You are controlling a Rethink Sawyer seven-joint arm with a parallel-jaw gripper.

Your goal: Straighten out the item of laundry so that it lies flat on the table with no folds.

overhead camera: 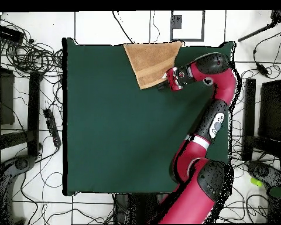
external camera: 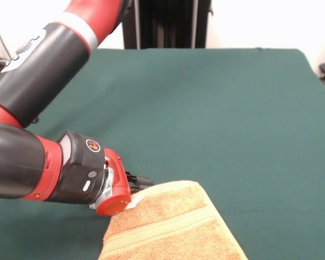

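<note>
Towel (external camera: 170, 225) lies at table (external camera: 216, 108) edge, arm (overhead camera: 216, 117) stretched low across the cloth, gripper (external camera: 143, 187) level at towel's corner, jaws hidden so can't tell if pinching.

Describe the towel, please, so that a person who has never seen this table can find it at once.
Start from the big dark green table and go to its edge farthest from the robot's base. There lies the orange-tan terry towel, with the pincer of the red and black arm at one corner. It is the only cloth item on the table, with a paler woven stripe band across it.
</note>
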